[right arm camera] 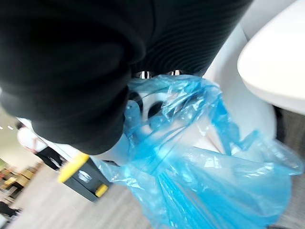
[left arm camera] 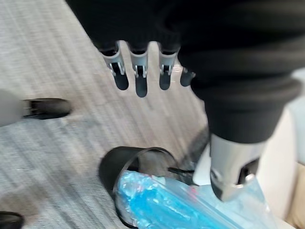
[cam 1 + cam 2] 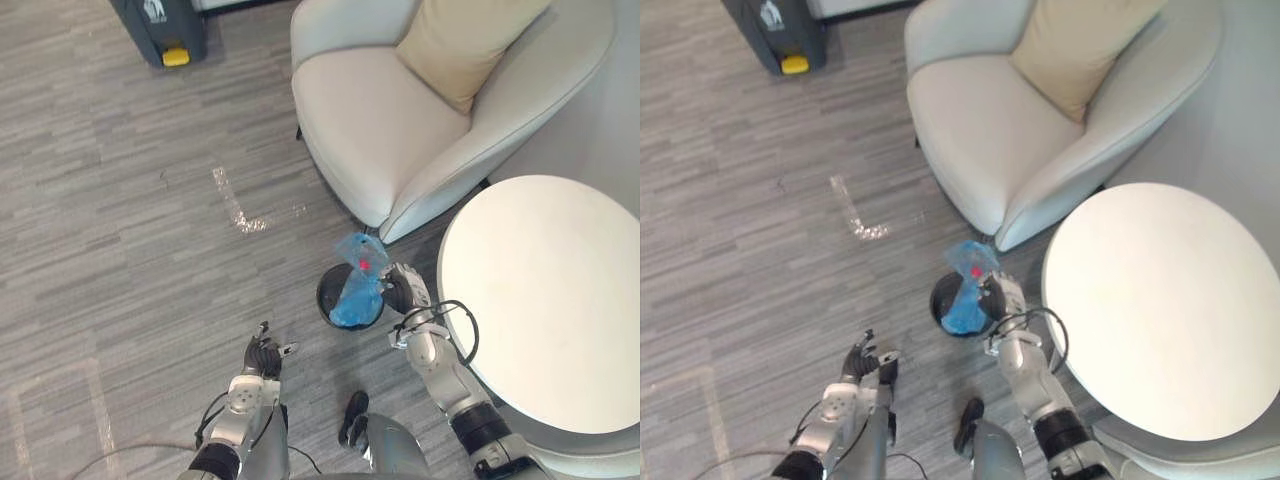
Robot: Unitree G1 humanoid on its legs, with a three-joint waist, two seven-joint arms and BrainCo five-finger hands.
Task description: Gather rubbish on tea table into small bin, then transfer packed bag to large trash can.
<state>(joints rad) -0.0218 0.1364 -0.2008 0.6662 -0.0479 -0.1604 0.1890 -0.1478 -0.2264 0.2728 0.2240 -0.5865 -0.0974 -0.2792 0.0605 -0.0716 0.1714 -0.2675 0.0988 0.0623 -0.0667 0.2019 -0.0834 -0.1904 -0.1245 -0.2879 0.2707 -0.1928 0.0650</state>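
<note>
— Two hands show in the left eye view; report each.
— Left hand (image 3: 262,355): fingers straight and spread, over the grey streaked floor (image 3: 120,200), holding nothing. Right hand (image 3: 402,288): fingers curled on the crumpled neck of the blue bag (image 3: 357,285), a thin translucent film. The bag's body sits in the small bin (image 3: 325,298), which is round and black. The bin stands on the floor between the smooth cream armchair (image 3: 380,130) and the round white table (image 3: 550,290).
— Left wrist view?
— Fingers (image 2: 138,71) straight, in a row, apart from the bin's glossy rim.
— Right wrist view?
— Wrinkled film bunches against the hand's ribbed cover and partly veils the fingertips.
</note>
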